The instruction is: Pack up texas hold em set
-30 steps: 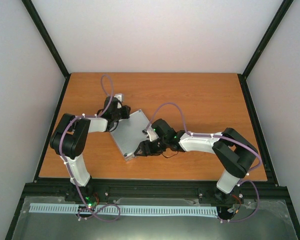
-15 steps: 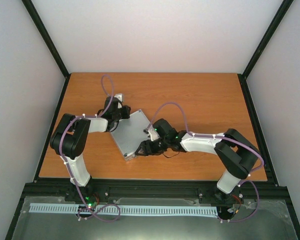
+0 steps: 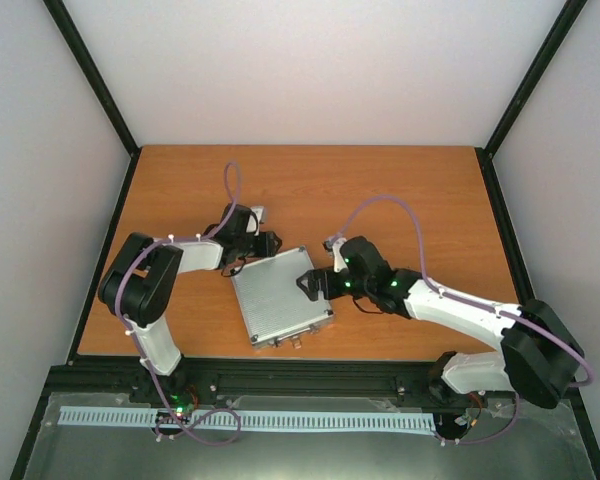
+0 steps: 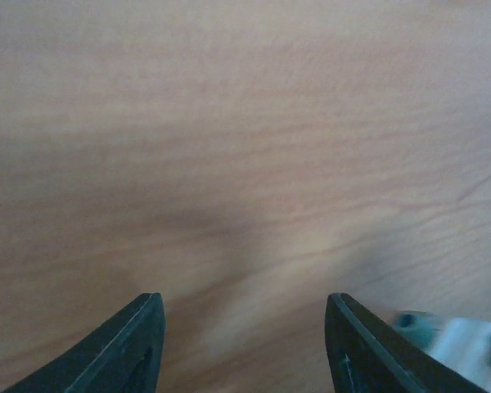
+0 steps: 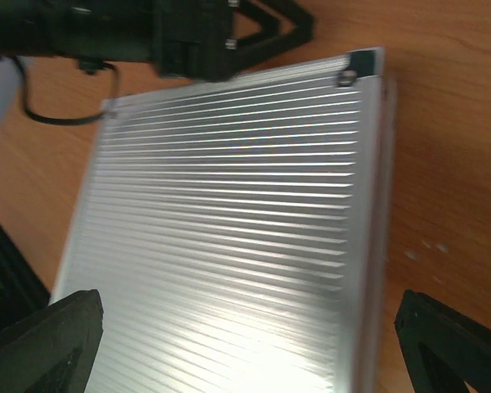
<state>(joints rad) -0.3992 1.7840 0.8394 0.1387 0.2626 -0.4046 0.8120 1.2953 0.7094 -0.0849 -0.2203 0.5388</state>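
Note:
The silver ribbed case [image 3: 280, 298] of the texas hold em set lies shut and flat on the wooden table [image 3: 410, 190], its latches toward the near edge. Chips, buttons and cards are out of view. My left gripper [image 3: 270, 241] sits just beyond the case's far corner; in the left wrist view it [image 4: 244, 296] is open with only bare wood between the fingers. My right gripper [image 3: 307, 285] hovers at the case's right edge. In the right wrist view it [image 5: 247, 299] stands wide open over the case lid [image 5: 229, 229], apart from it.
A black frame rail [image 3: 300, 375] runs along the near edge and up both sides of the table. White walls close in the back and sides. The left gripper's black body [image 5: 221, 33] lies at the case's far edge. A pale fitting [image 4: 454, 340] shows beside the left fingers.
Both grippers have opened. The case has swung round and slid toward the near edge. The right arm drew back to the right; the left gripper shifted right along the far corner.

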